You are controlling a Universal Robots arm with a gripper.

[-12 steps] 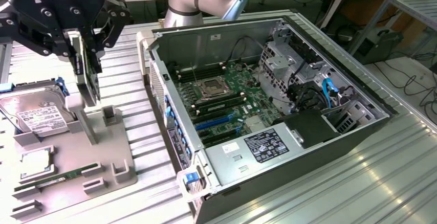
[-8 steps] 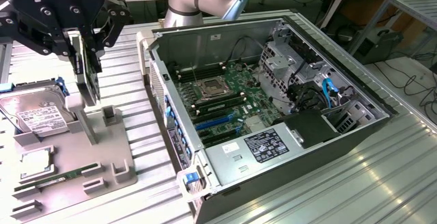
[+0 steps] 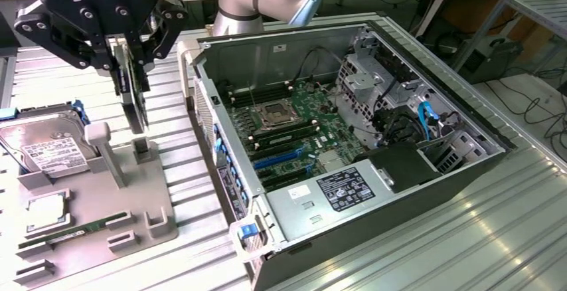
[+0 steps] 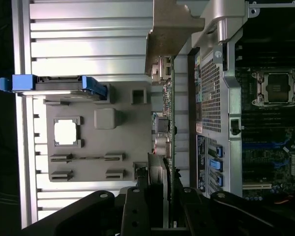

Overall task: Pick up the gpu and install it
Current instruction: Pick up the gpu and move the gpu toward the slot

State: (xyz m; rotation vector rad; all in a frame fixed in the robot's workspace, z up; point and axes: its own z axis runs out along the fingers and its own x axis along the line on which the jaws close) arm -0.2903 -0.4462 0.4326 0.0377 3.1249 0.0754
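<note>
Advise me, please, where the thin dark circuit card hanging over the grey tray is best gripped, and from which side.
I would take the thin dark circuit card by its upper edge, from straight above, clamping its two flat faces. It hangs on edge, so those faces are broad and parallel. The tool holds it so.

Oblique overview; wrist downward along gpu (image 4: 170, 125)
</note>
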